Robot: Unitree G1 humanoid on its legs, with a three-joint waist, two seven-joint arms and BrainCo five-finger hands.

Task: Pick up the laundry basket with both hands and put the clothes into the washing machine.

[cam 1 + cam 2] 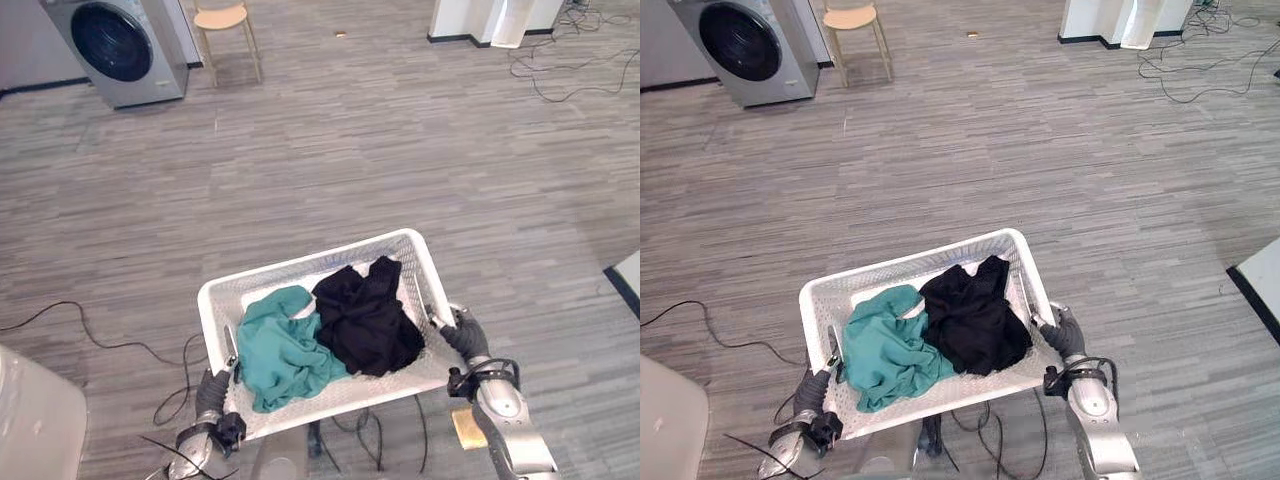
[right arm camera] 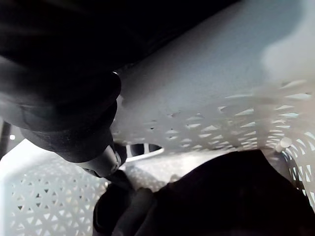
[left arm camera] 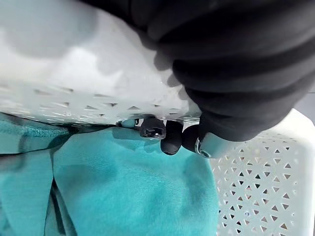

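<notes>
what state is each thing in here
laundry basket: held at both ends, loaded
teal garment: crumpled inside the basket
black garment: crumpled inside, beside the teal one
washing machine: door shut
left hand: shut on the basket's rim
right hand: half open on the basket's rim

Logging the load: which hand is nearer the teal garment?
Left. The left hand grips the laundry basket beside the teal garment; the right hand grips the opposite side, by the black clothes.
</notes>
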